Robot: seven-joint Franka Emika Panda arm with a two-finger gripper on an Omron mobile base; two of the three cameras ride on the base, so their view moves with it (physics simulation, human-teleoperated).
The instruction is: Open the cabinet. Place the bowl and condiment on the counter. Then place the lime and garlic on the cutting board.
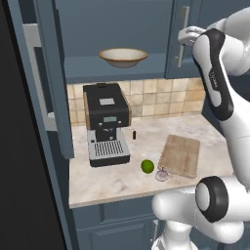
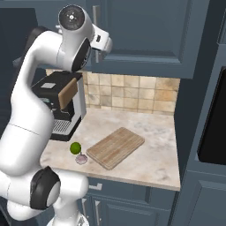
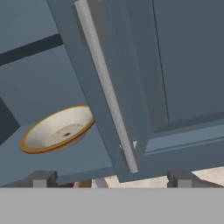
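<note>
Jaws (image 3: pixel 111 178) spread wide, just before the cabinet (image 3: pixel 183 74) door's silver handle (image 3: pixel 105 83); bowl (image 1: pixel 123 56) on the shelf (image 1: pixel 97 68) inside. Lime (image 1: pixel 147 166) and garlic (image 1: pixel 162 175) on the countertop (image 1: pixel 112 178), just left of the cutting board (image 1: pixel 180 155).

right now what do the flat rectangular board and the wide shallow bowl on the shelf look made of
Flat rectangular light-brown cutting board: looks like wood, matte, with lengthwise grain lines showing. Wide shallow cream bowl: probably glazed ceramic, going by its smooth pale inside and tan-brown rim, though the rendering leaves plastic possible.
</note>
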